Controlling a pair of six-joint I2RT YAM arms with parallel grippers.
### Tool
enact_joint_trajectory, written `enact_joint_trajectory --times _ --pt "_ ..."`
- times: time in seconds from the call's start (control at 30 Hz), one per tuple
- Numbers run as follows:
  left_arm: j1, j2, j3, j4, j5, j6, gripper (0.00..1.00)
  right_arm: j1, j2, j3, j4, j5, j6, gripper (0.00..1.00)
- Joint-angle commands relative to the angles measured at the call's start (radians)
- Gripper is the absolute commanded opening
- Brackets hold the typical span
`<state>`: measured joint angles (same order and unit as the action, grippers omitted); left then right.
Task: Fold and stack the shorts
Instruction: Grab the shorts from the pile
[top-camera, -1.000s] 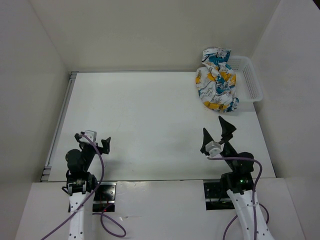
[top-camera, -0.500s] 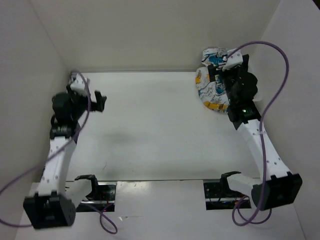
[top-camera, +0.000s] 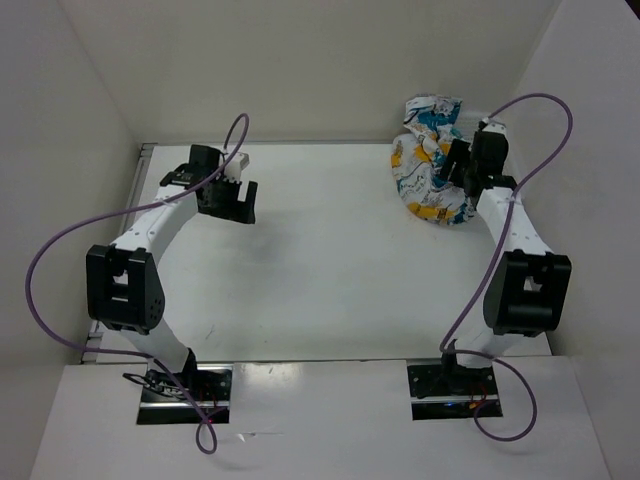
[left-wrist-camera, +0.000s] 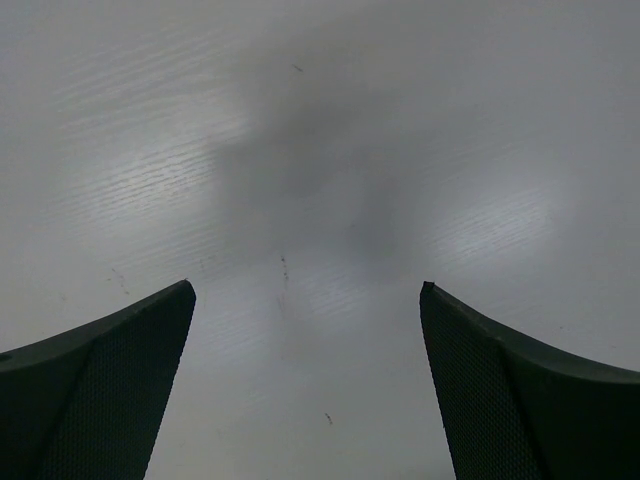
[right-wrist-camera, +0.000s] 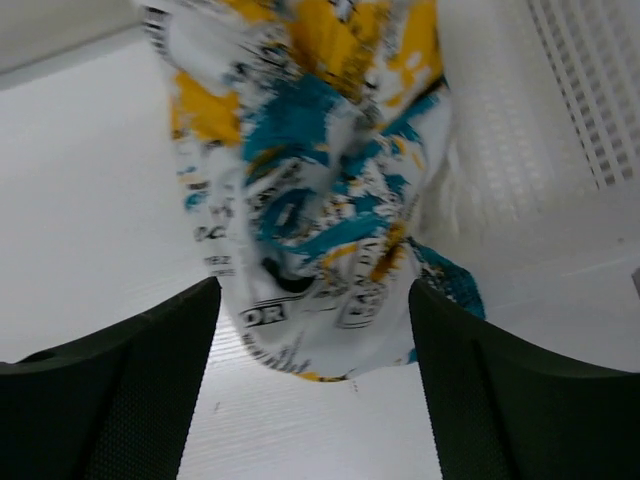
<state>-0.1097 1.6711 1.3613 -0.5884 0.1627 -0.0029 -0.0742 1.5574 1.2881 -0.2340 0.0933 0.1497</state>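
White-ground fabric, printed in teal, orange and black, is filling the space ahead of my right pincer (right-wrist-camera: 315, 290); these are the shorts (right-wrist-camera: 300, 190), crumpled in a heap at the far right corner of the table (top-camera: 320, 270); they are leaning against the left end of the mesh basket (right-wrist-camera: 590, 90), with their lower edge lying on the tabletop; how much of them is sitting inside the basket I cannot tell. I am closing the right pincer, its two fingers spread wide to either side of the bundle's lower part; as far as the wrist view shows, neither is touching cloth. My left pincer (left-wrist-camera: 307, 287) is hanging released over bare tabletop at the far left, well apart from the shorts and gripping nothing.

Step in hand, as I am judging it: taking hold of the shorts in order to draw them onto the open middle of the table for folding. To do this well I am planning to close on a single outer fold near the low edge, not on the thick of the heap; a deep bite would be gathering several layers and keeping the bundle knotted. I am also minding the basket wall just beside the right finger; a pull towards the table's centre, away from the mesh, looks least likely to snag or drag it. The left pincer is standing too far off to be helping until the cloth is lying nearer the centre.
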Motion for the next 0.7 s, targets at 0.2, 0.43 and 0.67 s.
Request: enact_joint_trajectory --times 0.2,0.43,0.67 --pt "0.008 -0.007 0.016 -0.041 0.043 0.003 1.00 -0.048 0.072 0.010 -0.042 -0.015 0.154 0.75" --pt "0.008 -0.007 0.039 -0.041 0.043 0.003 1.00 -0.058 0.165 0.030 -0.013 0.026 0.154 0.77" --pt "0.008 0.013 0.028 -0.041 0.034 0.003 1.00 -0.058 0.217 0.056 0.009 0.025 0.171 0.42"
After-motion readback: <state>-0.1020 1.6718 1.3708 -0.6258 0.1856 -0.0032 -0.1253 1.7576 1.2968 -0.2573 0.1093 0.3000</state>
